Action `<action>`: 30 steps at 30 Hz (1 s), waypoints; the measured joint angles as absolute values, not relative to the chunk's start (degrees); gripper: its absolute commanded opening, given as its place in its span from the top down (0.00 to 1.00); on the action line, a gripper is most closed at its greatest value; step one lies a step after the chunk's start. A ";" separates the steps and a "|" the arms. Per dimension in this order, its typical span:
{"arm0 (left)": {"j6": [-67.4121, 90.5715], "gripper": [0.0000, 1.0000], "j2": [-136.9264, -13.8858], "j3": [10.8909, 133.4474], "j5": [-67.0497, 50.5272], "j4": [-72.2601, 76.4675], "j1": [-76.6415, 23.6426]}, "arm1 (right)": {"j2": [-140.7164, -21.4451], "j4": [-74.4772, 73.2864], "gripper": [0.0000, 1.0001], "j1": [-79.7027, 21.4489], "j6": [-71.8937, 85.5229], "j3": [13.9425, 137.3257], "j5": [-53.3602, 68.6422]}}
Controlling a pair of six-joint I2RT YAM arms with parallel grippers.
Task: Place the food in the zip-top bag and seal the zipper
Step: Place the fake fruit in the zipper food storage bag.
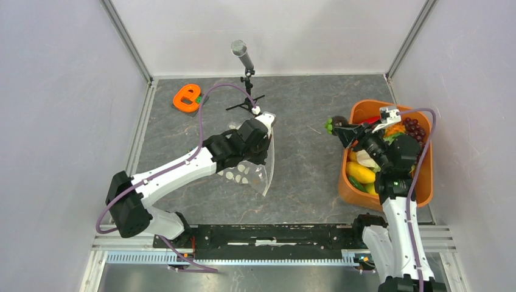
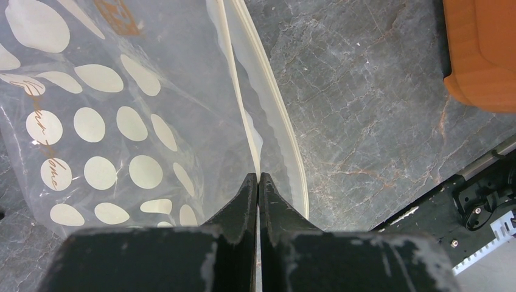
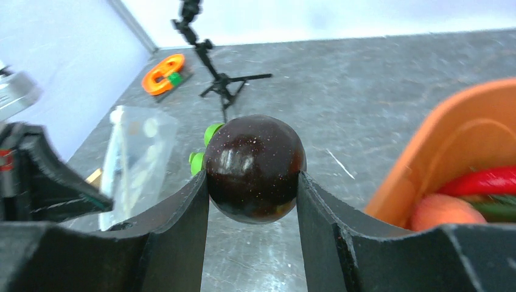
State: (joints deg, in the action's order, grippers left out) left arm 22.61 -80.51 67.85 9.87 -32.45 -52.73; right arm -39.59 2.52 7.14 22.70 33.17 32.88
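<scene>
The clear zip-top bag [image 1: 252, 171] with white dots hangs from my left gripper [image 1: 264, 121] above the table's middle. In the left wrist view my left gripper [image 2: 259, 177] is shut on one lip of the whitish zipper [image 2: 241, 91]; the other lip [image 2: 286, 131] bows away to the right. My right gripper [image 1: 339, 129] is shut on a dark purple round toy fruit [image 3: 254, 167] with green leaves [image 3: 210, 132]. It holds the fruit above the table, just left of the orange tub, right of the bag [image 3: 137, 152].
The orange tub [image 1: 426, 177] at the right holds more food: yellow pieces [image 1: 361, 172], purple grapes [image 1: 415, 129], a red piece [image 3: 487, 180]. A microphone on a small tripod [image 1: 245, 61] and an orange object [image 1: 186, 97] stand at the back. A black rail [image 1: 274, 234] runs along the near edge.
</scene>
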 measured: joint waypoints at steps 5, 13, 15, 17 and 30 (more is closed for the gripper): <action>22.61 0.98 -80.51 67.85 9.85 -32.36 -52.73 | -41.41 7.14 0.61 1.54 22.70 33.01 38.68; 22.61 0.98 -80.47 67.85 9.89 -31.77 -52.73 | -48.95 9.63 0.62 -17.43 21.63 32.95 37.54; 22.61 0.98 -80.42 67.85 9.87 -31.42 -52.73 | -50.19 10.76 0.62 -21.30 21.50 32.82 36.84; 22.63 0.98 -80.34 67.85 9.87 -31.31 -52.71 | -51.11 12.05 0.63 -24.58 21.19 32.38 36.10; 22.65 0.98 -78.89 67.85 8.88 -31.18 -52.66 | -57.45 15.86 0.65 -34.76 18.57 31.09 35.97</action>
State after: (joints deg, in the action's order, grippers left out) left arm 22.65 -78.89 67.85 8.88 -31.18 -52.66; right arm -57.45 15.86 -34.76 18.57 31.09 35.97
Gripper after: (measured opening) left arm 0.039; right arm 0.548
